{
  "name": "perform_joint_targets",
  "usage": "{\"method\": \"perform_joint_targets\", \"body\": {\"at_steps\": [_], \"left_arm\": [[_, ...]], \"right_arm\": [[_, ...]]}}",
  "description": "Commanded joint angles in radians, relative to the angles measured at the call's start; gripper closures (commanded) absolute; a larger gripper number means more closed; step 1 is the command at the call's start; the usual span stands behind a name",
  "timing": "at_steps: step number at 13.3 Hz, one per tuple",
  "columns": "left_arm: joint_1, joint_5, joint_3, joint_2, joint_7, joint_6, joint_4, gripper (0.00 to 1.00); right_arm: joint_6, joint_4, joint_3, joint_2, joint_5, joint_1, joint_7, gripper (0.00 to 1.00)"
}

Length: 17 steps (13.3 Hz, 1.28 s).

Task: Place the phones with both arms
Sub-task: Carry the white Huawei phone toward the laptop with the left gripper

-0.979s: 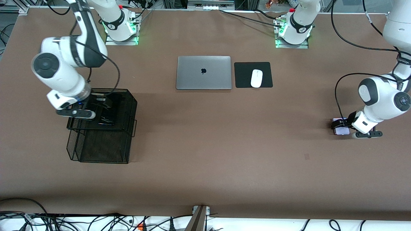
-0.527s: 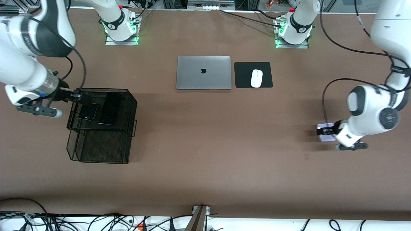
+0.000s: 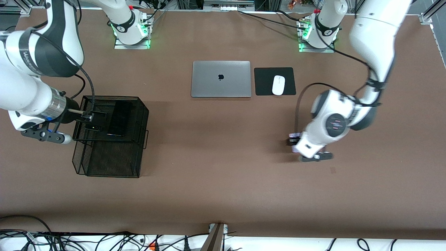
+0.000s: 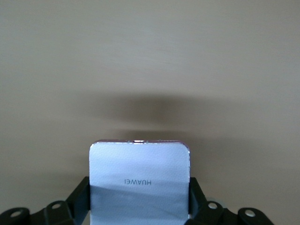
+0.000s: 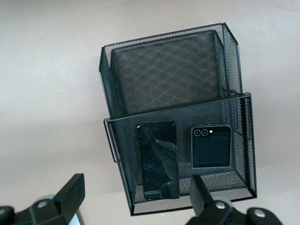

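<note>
My left gripper (image 3: 294,141) hangs over the bare table nearer the front camera than the mouse pad. It is shut on the pale lavender-white phone (image 4: 140,178), its fingers (image 4: 80,197) pressing the phone's two side edges. Two phones lie flat side by side in the upper tray of the black mesh basket (image 3: 108,160): the long black phone (image 3: 118,118) (image 5: 157,159) and the small squarish black phone (image 3: 97,120) (image 5: 211,146). My right gripper (image 3: 89,116) (image 5: 136,194) is open and holds nothing, at the tray's edge toward the right arm's end of the table.
A shut grey laptop (image 3: 221,78) lies near the robot bases at mid-table. Beside it is a black mouse pad (image 3: 264,83) with a white mouse (image 3: 278,84) on it. The basket's lower tier (image 5: 168,70) juts out toward the front camera.
The left arm has carried the lavender-white phone from its end of the table toward the middle. The right gripper has pulled out of the basket tray to its edge, leaving both black phones there.
</note>
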Motion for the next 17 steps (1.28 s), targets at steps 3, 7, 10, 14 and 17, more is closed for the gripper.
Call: {"method": "perform_joint_targets", "body": {"at_steps": [3, 7, 10, 14, 17], "left_arm": [[-0.217, -0.060, 0.014, 0.109, -0.176, -0.032, 0.198, 1.00], [-0.397, -0.051, 0.029, 0.269, -0.347, -0.023, 0.418, 1.00], [-0.494, -0.045, 0.080, 0.313, -0.391, -0.022, 0.474, 1.00], [-0.590, -0.046, 0.167, 0.333, -0.421, 0.000, 0.477, 1.00], [-0.598, -0.045, 0.170, 0.341, -0.431, 0.001, 0.477, 1.00]], "right_arm": [[-0.023, 0.034, 0.003, 0.024, 0.023, -0.011, 0.001, 0.01], [-0.021, 0.033, 0.005, 0.024, 0.023, -0.006, 0.003, 0.01], [-0.021, 0.034, 0.007, 0.024, 0.025, -0.006, 0.003, 0.01], [-0.011, 0.033, 0.007, 0.024, 0.025, -0.005, 0.003, 0.01], [-0.010, 0.031, 0.007, 0.024, 0.025, -0.005, 0.003, 0.01]]}}
